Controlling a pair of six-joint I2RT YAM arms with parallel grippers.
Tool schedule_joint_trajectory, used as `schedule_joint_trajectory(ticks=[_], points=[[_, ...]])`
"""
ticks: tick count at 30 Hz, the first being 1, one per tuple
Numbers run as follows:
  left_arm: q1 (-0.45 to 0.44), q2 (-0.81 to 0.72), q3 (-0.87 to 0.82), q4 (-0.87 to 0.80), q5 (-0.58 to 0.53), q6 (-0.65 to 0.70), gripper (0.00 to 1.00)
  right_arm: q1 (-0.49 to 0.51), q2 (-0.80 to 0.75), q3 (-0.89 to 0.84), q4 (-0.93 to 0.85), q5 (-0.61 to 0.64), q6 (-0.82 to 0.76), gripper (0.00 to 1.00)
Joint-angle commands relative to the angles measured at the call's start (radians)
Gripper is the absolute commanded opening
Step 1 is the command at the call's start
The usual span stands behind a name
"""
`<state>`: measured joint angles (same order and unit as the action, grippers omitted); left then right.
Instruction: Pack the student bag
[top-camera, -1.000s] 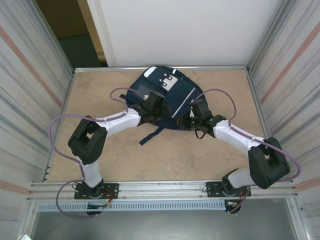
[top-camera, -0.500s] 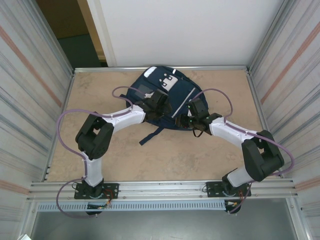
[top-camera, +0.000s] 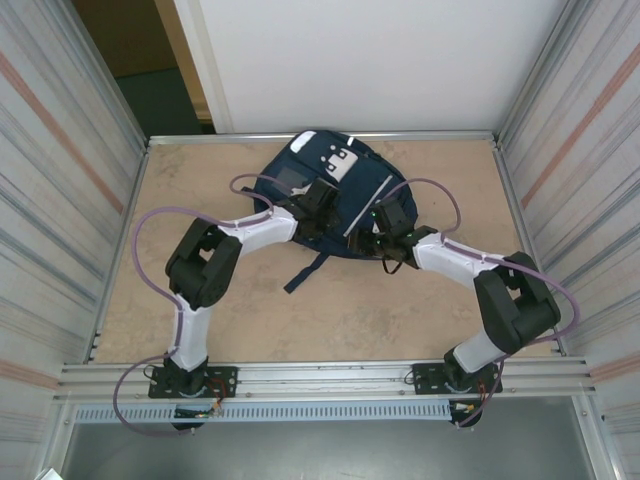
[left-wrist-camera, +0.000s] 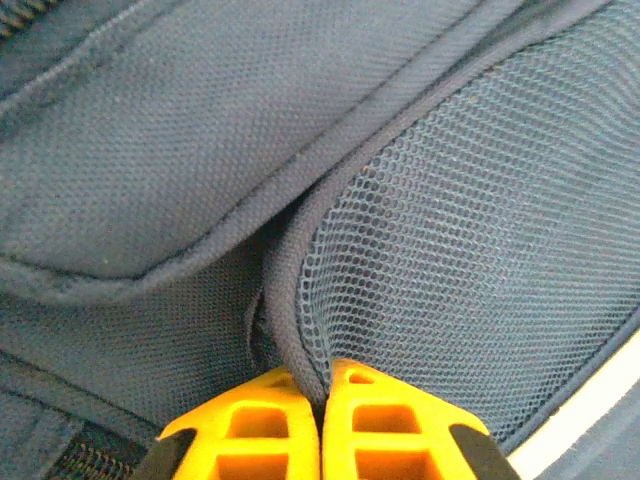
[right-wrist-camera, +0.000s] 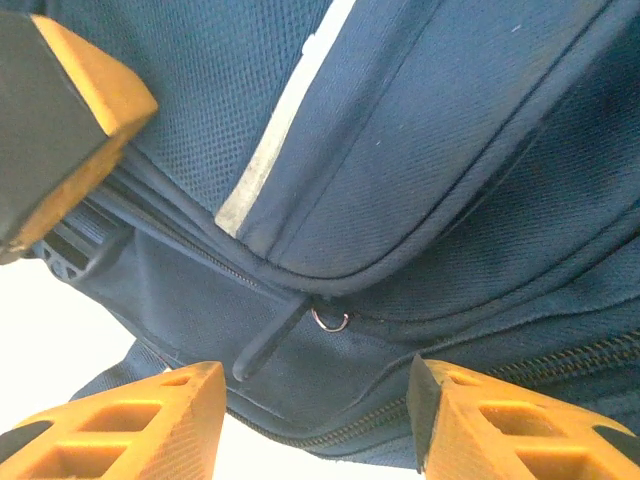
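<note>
Item: student bag (top-camera: 370, 175), lying flat at twelve o'clock on the surface (top-camera: 420, 300); we note the left fingers (left-wrist-camera: 250, 430) pinched shut on its mesh-pocket rim (left-wrist-camera: 290, 290), likely steadying it, and the right fingers (right-wrist-camera: 130, 425) parted astride the zipper pull (right-wrist-camera: 272, 345), probably for opening.

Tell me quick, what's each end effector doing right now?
Left end effector: closed on the student bag, pinching its pocket edge.
Right end effector: open, holding nothing.

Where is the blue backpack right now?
Seen from above, the backpack lies at the far middle of the table, near the back wall, the left gripper shut on its mesh pocket edge, the right gripper open by its zipper pull.
</note>
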<state>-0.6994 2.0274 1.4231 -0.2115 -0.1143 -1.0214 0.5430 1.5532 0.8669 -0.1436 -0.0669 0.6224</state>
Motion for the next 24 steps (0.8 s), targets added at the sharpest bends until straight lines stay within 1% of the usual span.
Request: schedule_joint_trajectory(ticks=[1, 3, 5, 7, 9, 11, 15, 16, 18, 20, 22, 24], points=[[0.006, -0.055, 0.0, 0.006, 0.02, 0.037, 0.0, 0.037, 0.036, 0.054, -0.021, 0.07, 0.028, 0.51], [0.002, -0.096, -0.021, 0.011, 0.037, 0.031, 0.0, 0.064, 0.045, 0.067, -0.036, 0.148, 0.055, 0.49], [-0.001, -0.128, -0.032, 0.016, 0.058, 0.025, 0.0, 0.083, 0.054, 0.077, -0.048, 0.195, 0.111, 0.49], [-0.002, -0.149, -0.043, 0.024, 0.089, 0.009, 0.0, 0.104, 0.06, 0.091, -0.069, 0.257, 0.157, 0.51], [-0.002, -0.166, -0.053, 0.036, 0.112, -0.011, 0.0, 0.114, 0.062, 0.104, -0.089, 0.284, 0.197, 0.53], [-0.002, -0.173, -0.058, 0.042, 0.133, -0.022, 0.0, 0.124, 0.067, 0.11, -0.084, 0.297, 0.212, 0.52], [-0.003, -0.176, -0.057, 0.044, 0.173, -0.038, 0.0, 0.146, 0.092, 0.122, -0.105, 0.416, 0.224, 0.49], [-0.003, -0.175, -0.057, 0.047, 0.179, -0.038, 0.0, 0.146, 0.094, 0.113, -0.091, 0.436, 0.222, 0.46], [-0.003, -0.177, -0.059, 0.045, 0.184, -0.04, 0.0, 0.143, 0.097, 0.098, -0.055, 0.461, 0.191, 0.3], [-0.002, -0.183, -0.059, 0.041, 0.182, -0.033, 0.0, 0.138, 0.1, 0.101, -0.039, 0.449, 0.126, 0.22], [0.003, -0.192, -0.065, 0.034, 0.181, -0.022, 0.0, 0.125, 0.094, 0.104, -0.034, 0.408, 0.06, 0.14], [0.013, -0.207, -0.076, 0.029, 0.179, -0.005, 0.0, 0.101, 0.074, 0.1, -0.03, 0.318, -0.019, 0.08]])
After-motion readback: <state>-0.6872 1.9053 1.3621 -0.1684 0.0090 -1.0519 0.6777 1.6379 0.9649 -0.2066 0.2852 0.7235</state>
